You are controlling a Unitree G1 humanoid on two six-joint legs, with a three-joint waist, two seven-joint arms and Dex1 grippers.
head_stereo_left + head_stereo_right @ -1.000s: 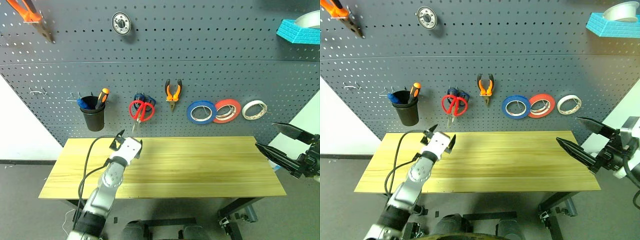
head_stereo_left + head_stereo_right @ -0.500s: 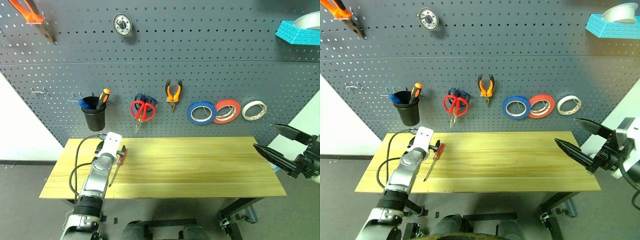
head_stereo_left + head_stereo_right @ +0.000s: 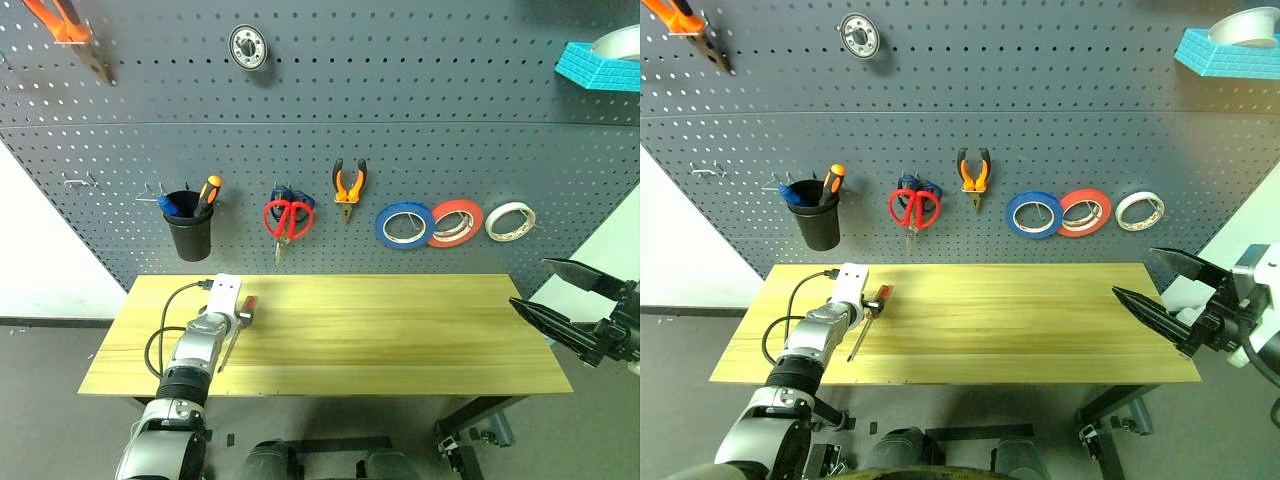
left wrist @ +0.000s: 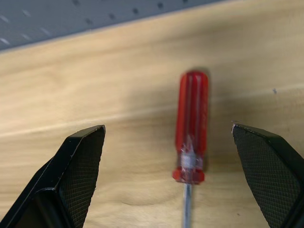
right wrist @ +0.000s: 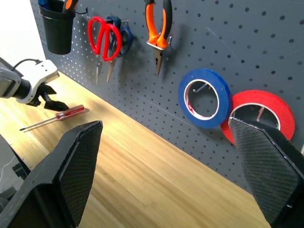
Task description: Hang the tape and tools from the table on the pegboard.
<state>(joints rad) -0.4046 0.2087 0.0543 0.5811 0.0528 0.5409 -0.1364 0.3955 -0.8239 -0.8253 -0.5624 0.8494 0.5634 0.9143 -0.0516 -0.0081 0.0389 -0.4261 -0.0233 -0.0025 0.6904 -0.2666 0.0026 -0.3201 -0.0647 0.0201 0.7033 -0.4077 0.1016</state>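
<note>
At the left end of the long table with its light yellowish wood-grain top, the left gripper hangs low over the wood with its two black fingers spread wide. The slim red-handled screwdriver lies flat on the table between them, touched by neither finger (its thin steel shaft points back toward the front edge).

On the large dark grey pegboard behind, a black round cup hangs at the left and holds an orange-and-black-handled screwdriver. Next come the red-handled scissors with steel blades, hanging in front of a pair of blue-handled scissors, then the small orange-and-black-handled pliers, jaws down. Further right the flat blue ring-shaped tape roll hangs on a hook, its edge overlapping the red-orange tape roll beside it, and a smaller white tape roll hangs a little apart.

Past the right end of the table, the right gripper is held in the air, clear of the wood, its fingers also splayed apart and empty.
</note>
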